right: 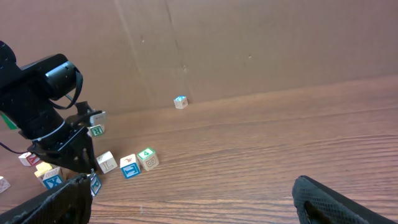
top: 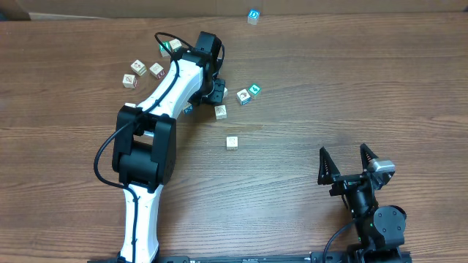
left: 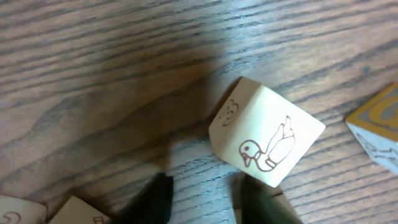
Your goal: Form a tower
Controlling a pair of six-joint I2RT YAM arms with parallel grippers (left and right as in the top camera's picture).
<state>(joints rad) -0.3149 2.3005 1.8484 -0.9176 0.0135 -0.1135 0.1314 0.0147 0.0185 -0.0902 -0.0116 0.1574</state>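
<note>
A single cube stands at the far edge of the table, a small cream block with blue print on top; the right wrist view shows the cube (right: 180,102) against the back wall. My left gripper (top: 216,90) is low over a cluster of loose cubes. In its wrist view the left gripper (left: 205,202) is open, with bare wood between its fingers. A cream cube with a duck drawing (left: 267,134) lies just beyond the right finger (left: 261,202), tilted. My right gripper (top: 344,164) rests open near the front right, holding nothing.
Loose cubes lie around the left arm: three at the left (top: 137,67), one with green print (top: 167,47), a pair (top: 248,93) to the right, one (top: 220,111) below, and a single cube (top: 232,142) nearer the middle. A yellow-faced cube (left: 379,127) is at the left wrist view's right edge.
</note>
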